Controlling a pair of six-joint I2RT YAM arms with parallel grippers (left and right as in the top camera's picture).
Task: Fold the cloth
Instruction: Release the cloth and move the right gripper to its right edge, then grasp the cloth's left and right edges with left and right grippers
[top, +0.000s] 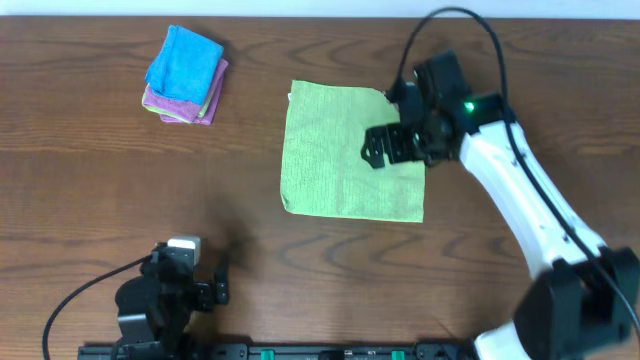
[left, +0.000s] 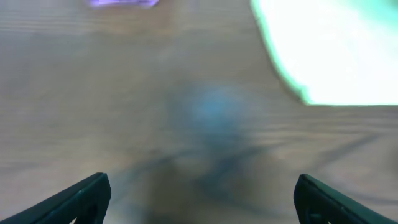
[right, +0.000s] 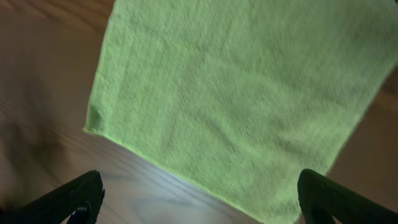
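Two arms are at the wooden surface (top: 90, 200), and only the right one is near the work. The green cloth (top: 340, 150) lies spread out flat, in one layer, a little right of the middle of the surface. Its edges are almost straight.

The right claw (top: 375, 148) is above the right part of the cloth, near its far right corner. In the right wrist view its claw (right: 199, 190) is released: the two fingers (right: 71, 199) stand wide apart at the bottom corners, with nothing between them. Below them I see the cloth (right: 236, 93) and its edge on the surface. I cannot tell if the fingertips touch the fabric.

The left claw (top: 215, 287) is at the near left edge of the surface, well apart from the cloth. In the left wrist view it (left: 202, 186) is also released and holds nothing. This view is blurred; the cloth (left: 336, 50) shows only as a bright patch at the upper right.

At the far left lies a stack of folded cloths (top: 185, 75), the blue one on top.
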